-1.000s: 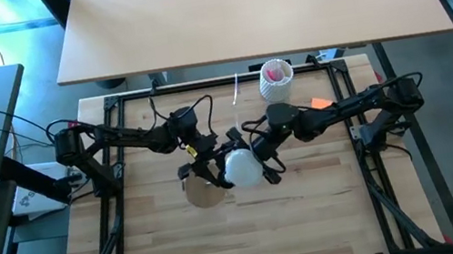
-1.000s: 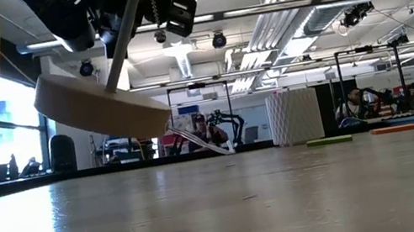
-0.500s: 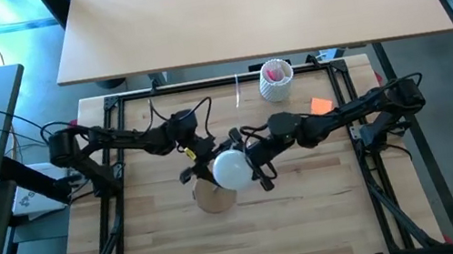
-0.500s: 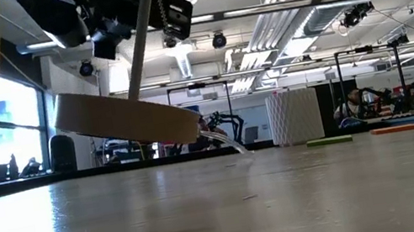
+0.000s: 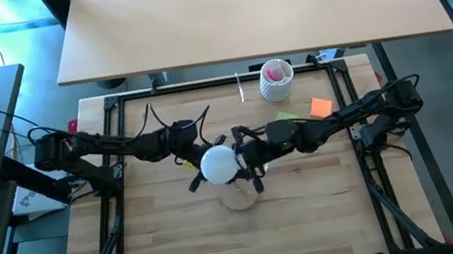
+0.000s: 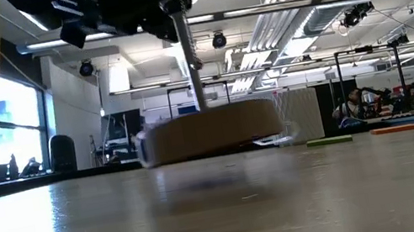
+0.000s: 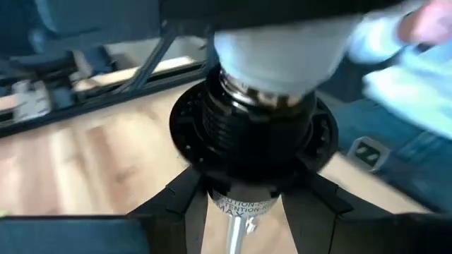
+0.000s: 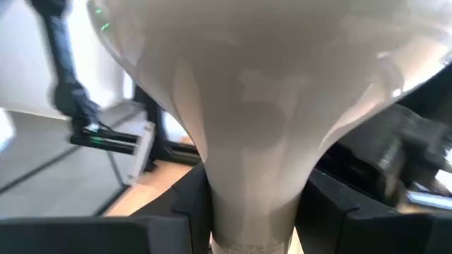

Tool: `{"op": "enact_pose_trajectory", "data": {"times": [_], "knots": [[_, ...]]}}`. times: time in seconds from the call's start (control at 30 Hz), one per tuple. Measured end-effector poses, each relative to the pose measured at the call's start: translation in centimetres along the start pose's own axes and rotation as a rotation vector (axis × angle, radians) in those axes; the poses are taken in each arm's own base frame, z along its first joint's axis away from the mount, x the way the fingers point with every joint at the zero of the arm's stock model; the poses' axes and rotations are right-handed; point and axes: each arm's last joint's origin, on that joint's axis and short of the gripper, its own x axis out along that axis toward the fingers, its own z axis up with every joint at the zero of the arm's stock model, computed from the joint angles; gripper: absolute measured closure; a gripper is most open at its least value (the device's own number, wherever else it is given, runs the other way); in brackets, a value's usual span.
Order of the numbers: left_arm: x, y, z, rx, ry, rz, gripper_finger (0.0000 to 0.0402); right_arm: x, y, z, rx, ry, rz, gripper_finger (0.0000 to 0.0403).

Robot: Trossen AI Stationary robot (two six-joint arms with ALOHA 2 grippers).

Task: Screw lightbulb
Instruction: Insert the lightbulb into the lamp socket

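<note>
Socket (image 7: 258, 152) is clamped by left gripper (image 5: 192, 158); bulb (image 5: 218, 165), seated in it, is gripped at neck by right gripper (image 5: 246, 159), mid-table (image 5: 315, 214).

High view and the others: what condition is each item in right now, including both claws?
lightbulb: its screw base sits in the socket, the neck is gripped by the right gripper.
socket: black, on a thin stem, clamped by the left gripper.
round wooden base: level, seemingly just above the table.
left gripper: shut on the socket.
right gripper: shut on the lightbulb.
white ribbed cup: upright, pink contents inside.
</note>
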Motion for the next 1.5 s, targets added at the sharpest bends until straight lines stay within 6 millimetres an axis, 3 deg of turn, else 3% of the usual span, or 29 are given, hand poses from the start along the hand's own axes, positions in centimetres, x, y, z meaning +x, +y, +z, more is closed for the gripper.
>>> {"op": "enact_pose_trajectory", "data": {"times": [0.37,0.7,1.0,1.23,1.5], "knots": [[0.7,-0.7,-0.4,0.039,0.125,0.234,0.0268,0.0,1.5,-0.6,0.009,0.109,-0.290,0.0262],[1.2,-1.3,-0.3,0.083,0.162,0.311,0.0270,-0.1,3.3,-0.9,0.044,0.153,-0.392,0.0263],[1.5,-1.6,-0.4,0.110,0.209,0.411,0.0276,-0.4,3.6,-1.3,0.119,0.192,-0.458,0.0265],[1.9,-2.0,-0.5,0.100,0.263,0.600,0.0319,-0.8,4.4,-1.8,0.101,0.231,-0.663,0.0265],[2.1,-2.7,-0.8,0.081,0.306,0.611,0.0323,-0.9,4.8,-1.9,0.093,0.248,-0.666,0.0265]]}}
